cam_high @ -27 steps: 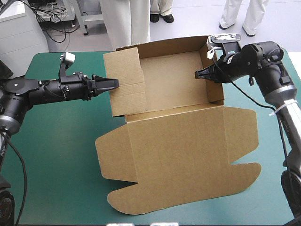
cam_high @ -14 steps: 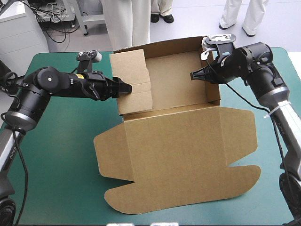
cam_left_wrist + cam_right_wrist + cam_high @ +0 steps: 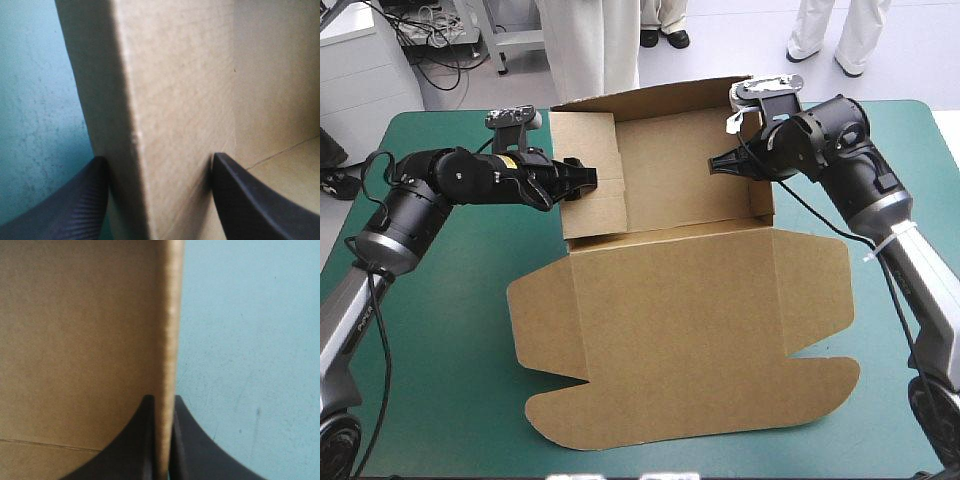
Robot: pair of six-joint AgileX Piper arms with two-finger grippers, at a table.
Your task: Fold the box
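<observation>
While the teal-green worktop (image 3: 440,330) fills most of the high view, the brown box (image 3: 670,180) sits toward its far side as an open tray. The lid (image 3: 690,320) lies flat toward the near edge, its tabs spread. The left wall (image 3: 582,135) has its flap folded in toward the tray. The left gripper (image 3: 582,175) reaches over that wall from the worktop's left. Its black jaws are spread, one outside the wall and the other inside against the flap. The right gripper (image 3: 715,165) enters from the right, and its jaws pinch the upright right wall (image 3: 763,195), all but pressed together on the board.
</observation>
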